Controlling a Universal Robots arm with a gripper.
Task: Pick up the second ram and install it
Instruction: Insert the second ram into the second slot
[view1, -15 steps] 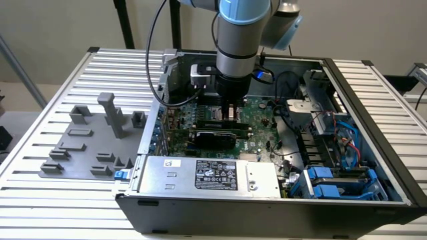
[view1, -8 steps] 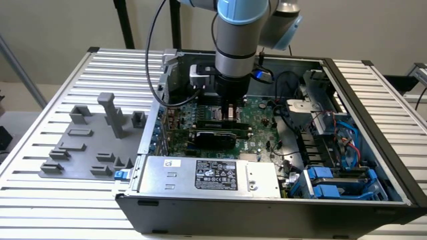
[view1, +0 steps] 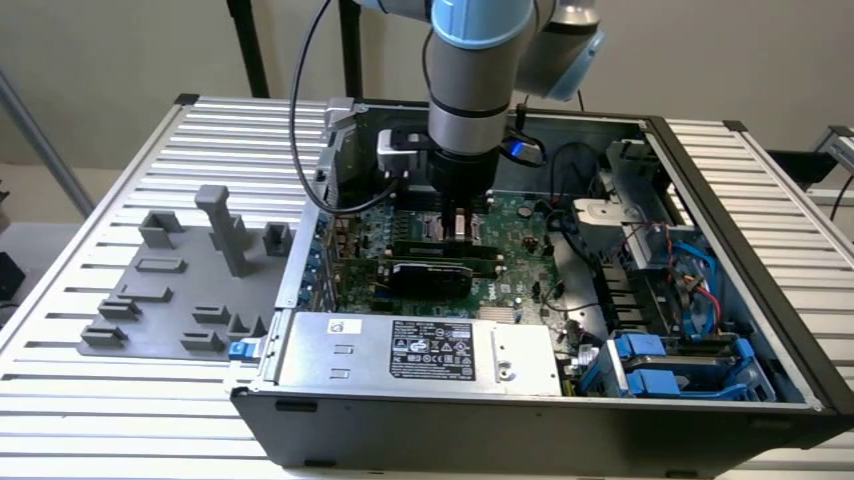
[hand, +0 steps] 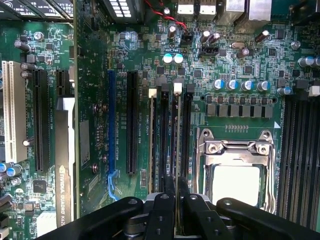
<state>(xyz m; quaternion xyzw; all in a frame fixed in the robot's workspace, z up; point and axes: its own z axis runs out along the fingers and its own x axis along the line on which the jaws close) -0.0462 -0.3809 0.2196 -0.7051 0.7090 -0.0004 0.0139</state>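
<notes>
Inside the open computer case (view1: 742, 215), my gripper (view1: 462, 232) points straight down at the green motherboard (view1: 514, 250). In the wrist view, the gripper (hand: 176, 183) has its black fingers (hand: 169, 186) nearly together. The second ram (hand: 175, 140) runs between them, seen edge-on as a thin strip. It lines up with a memory slot that has a white latch (hand: 177, 88), just beside the CPU socket (hand: 235, 175). Whether the stick sits fully in the slot I cannot tell. Another thin stick (hand: 151, 145) stands in a slot two rows over.
A black graphics card (view1: 427, 272) lies close to the gripper. The power supply (view1: 427, 350) fills the near side of the case, with cables and blue drive bays (view1: 667, 370) at the exterior view's right. A grey fixture tray (view1: 187, 290) sits outside on the slatted table.
</notes>
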